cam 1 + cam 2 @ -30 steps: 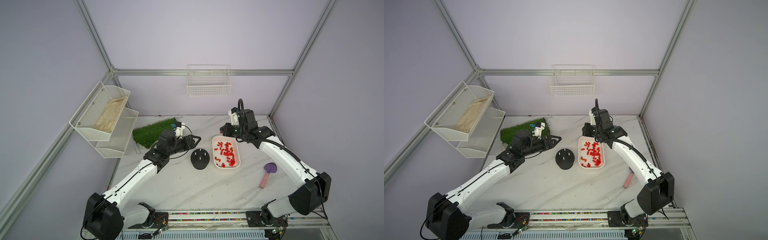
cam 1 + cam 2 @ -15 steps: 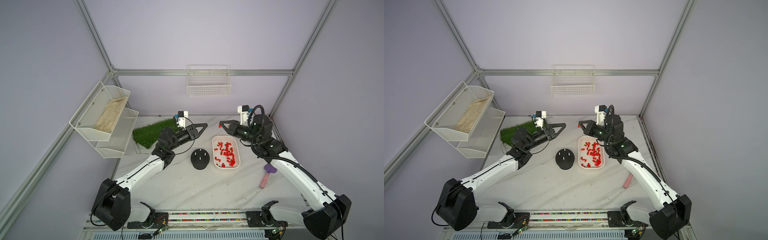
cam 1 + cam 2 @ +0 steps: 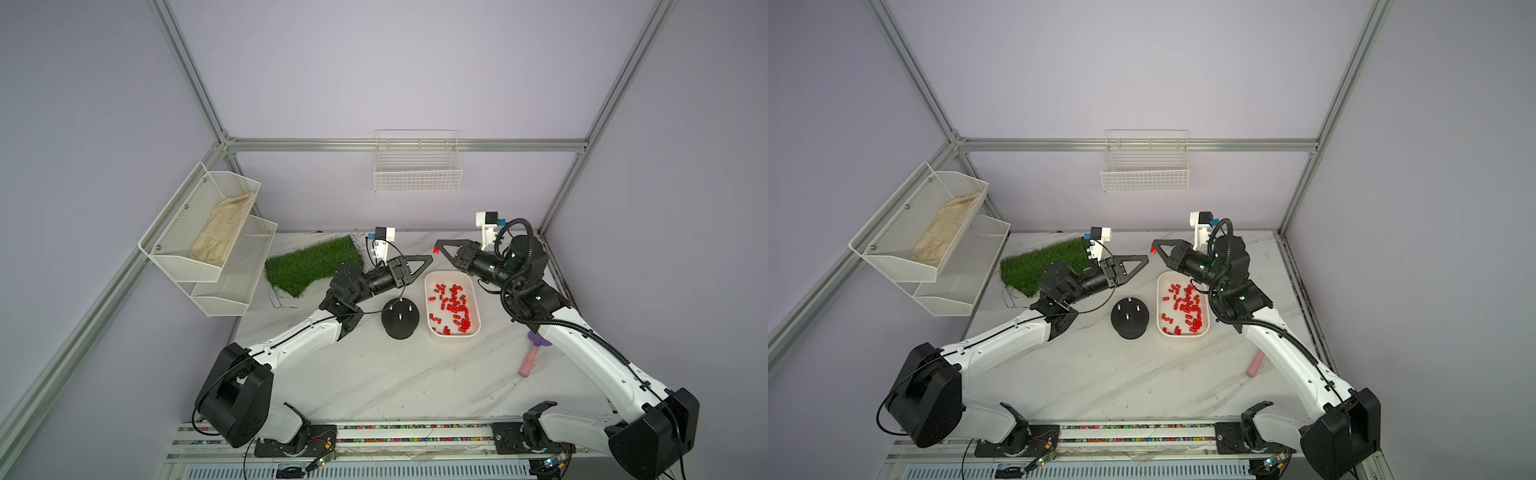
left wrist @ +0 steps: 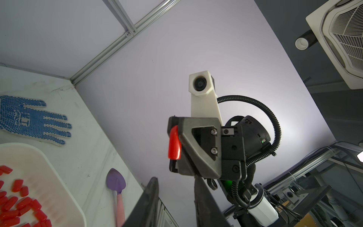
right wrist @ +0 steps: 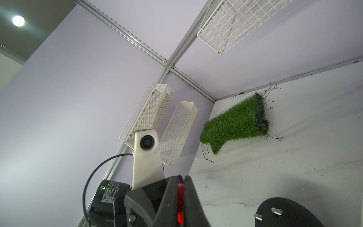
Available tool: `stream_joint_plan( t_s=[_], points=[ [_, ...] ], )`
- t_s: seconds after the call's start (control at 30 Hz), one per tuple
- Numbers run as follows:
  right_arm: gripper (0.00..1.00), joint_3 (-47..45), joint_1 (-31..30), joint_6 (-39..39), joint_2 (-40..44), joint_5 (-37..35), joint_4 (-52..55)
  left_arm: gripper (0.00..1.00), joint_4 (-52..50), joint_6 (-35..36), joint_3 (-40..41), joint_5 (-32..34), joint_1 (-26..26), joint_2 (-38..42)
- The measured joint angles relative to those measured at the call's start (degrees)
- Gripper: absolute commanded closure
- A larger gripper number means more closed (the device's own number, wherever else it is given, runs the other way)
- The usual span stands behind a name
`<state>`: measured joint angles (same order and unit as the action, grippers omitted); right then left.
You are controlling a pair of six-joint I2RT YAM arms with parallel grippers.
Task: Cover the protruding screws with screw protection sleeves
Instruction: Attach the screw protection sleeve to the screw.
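Right tool (image 3: 437, 247), in both top views: clenched on one red sleeve (image 3: 435, 249), raised. Facing it, left tool (image 3: 428, 259), parted and empty. Below both, protruding screws (image 3: 401, 310), all bare.

Left wrist: sleeve pinched sideways, one end jutting out.

Right wrist: only a thin pinch.

Risk: sleeve slipping or twisting at handover, from so slight a hold.

Left fingers (image 4: 149, 204) apart; right fingers (image 5: 171, 194) clamped, aloft

Between tight dark jaws, a red sleeve (image 5: 180, 204); black base (image 5: 298, 214) with bare screws (image 5: 277, 211) nearby, green turf (image 5: 235, 121) beyond.
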<state>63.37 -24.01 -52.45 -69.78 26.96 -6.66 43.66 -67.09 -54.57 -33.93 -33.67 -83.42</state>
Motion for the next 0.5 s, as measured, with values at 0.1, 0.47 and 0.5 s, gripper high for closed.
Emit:
stream_joint_plan(
  t_s=[0.1,0.47,0.5],
  points=[
    [0.9,-0.4,0.0,-0.7,0.3,0.8,-1.1,0.64,0.1,-0.1,0.0,0.0,0.0,-0.6],
    [0.9,-1.6,0.0,-1.8,0.6,2.0,-2.9,0.65,3.1,-0.5,0.0,0.0,0.0,-0.6],
    [0.9,-1.6,0.0,-1.9,0.6,2.2,-3.0,0.66,3.4,-0.9,0.0,-0.1,0.0,-0.6]
  ],
)
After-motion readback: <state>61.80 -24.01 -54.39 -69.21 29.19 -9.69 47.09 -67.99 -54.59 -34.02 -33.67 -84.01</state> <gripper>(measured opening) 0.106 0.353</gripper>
